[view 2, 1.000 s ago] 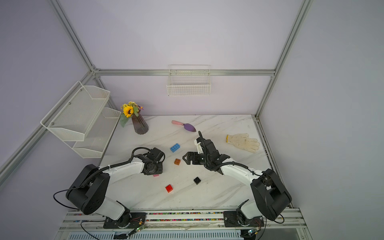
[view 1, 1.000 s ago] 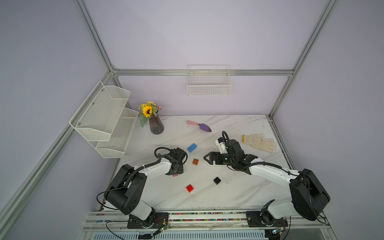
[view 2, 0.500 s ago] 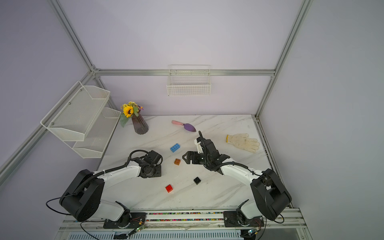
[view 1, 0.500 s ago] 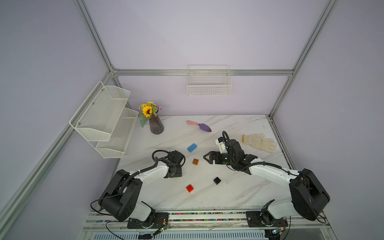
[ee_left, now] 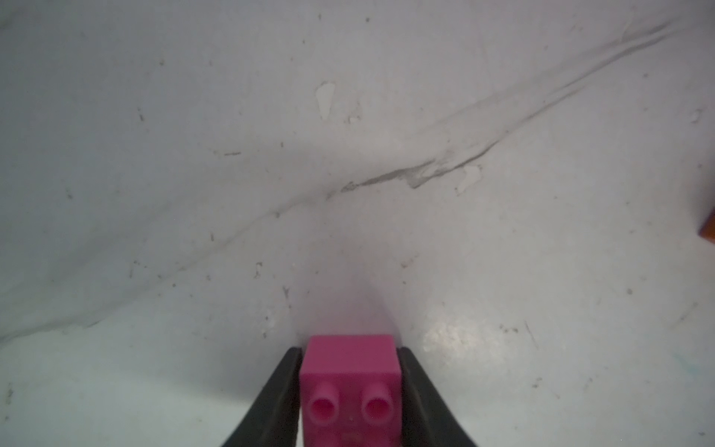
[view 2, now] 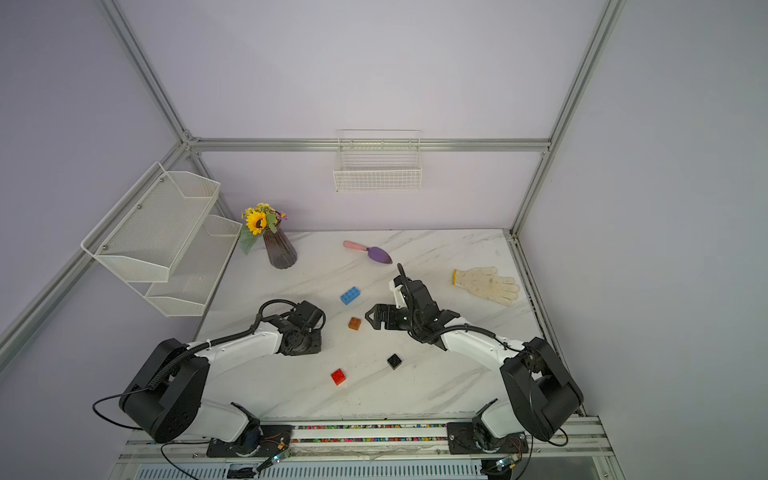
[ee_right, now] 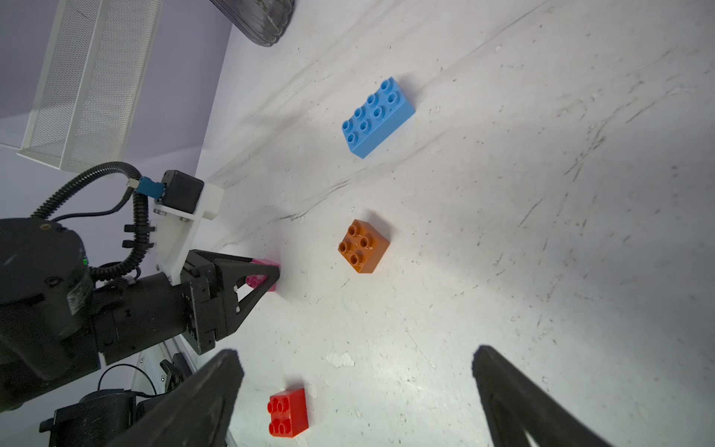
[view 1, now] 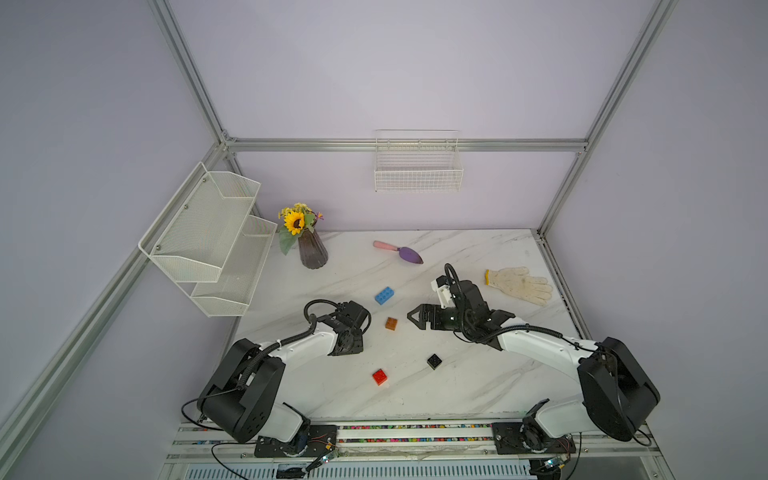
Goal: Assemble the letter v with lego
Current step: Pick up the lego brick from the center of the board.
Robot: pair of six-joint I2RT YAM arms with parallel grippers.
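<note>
The lego bricks lie apart on the marble table, and no letter v is in view. The blue brick is farthest back, with the orange one just in front of it. The black and red bricks are nearer the front. My left gripper points down at the table, shut on the pink brick, which lies studs up. The wrist hides that brick in both top views. My right gripper is open and empty, hovering right of the orange brick.
A vase of sunflowers stands at the back left below a wire shelf rack. A pink-handled purple trowel lies at the back and a white glove at the right. A wire basket hangs on the wall.
My left gripper shifted sideways to the pink brick, which earlier showed beside it, and its jaws closed on it. The right arm has not moved.
</note>
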